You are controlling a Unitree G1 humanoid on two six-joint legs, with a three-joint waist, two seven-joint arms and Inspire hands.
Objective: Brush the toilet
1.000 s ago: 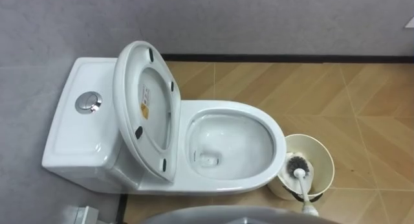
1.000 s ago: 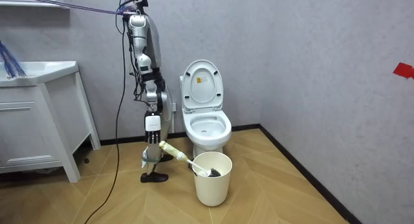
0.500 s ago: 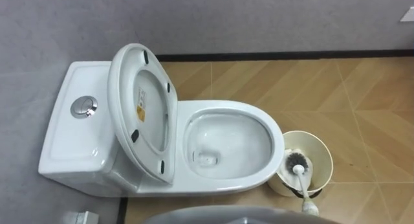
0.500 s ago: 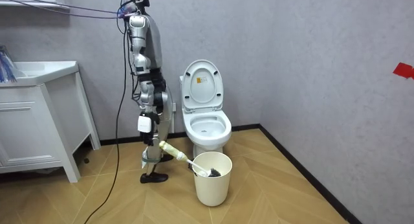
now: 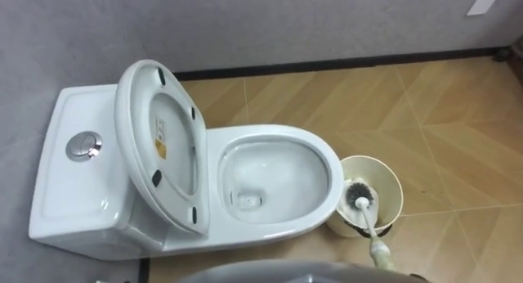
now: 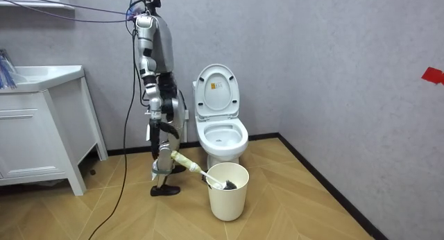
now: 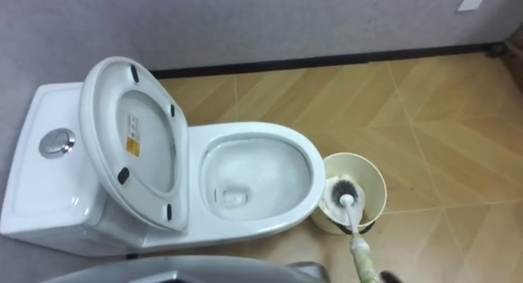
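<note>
1. The robot stands on the wooden floor beside the toilet, on its room view's left, with its head bent down over the bowl.
2. The toilet seat and lid are raised together and lean back against the cistern, which has a round chrome flush button on top. The bowl lies open.
3. A cream waste bin stands on the floor just beside the front of the bowl, close to touching it.
4. The toilet brush is slanted, with its dark bristle head down inside the bin. Its white handle rises over the bin's near rim towards the robot.
5. In the room view the right hand hangs low at the robot's side and is open and empty, just above the pale grip at the top of the brush handle.
6. The brush is not in the toilet bowl; its head is in the bin.
7. A dark skirting board runs along the foot of the grey wall behind the toilet.
8. A white vanity cabinet stands well apart from the toilet, at the room view's left.
</note>
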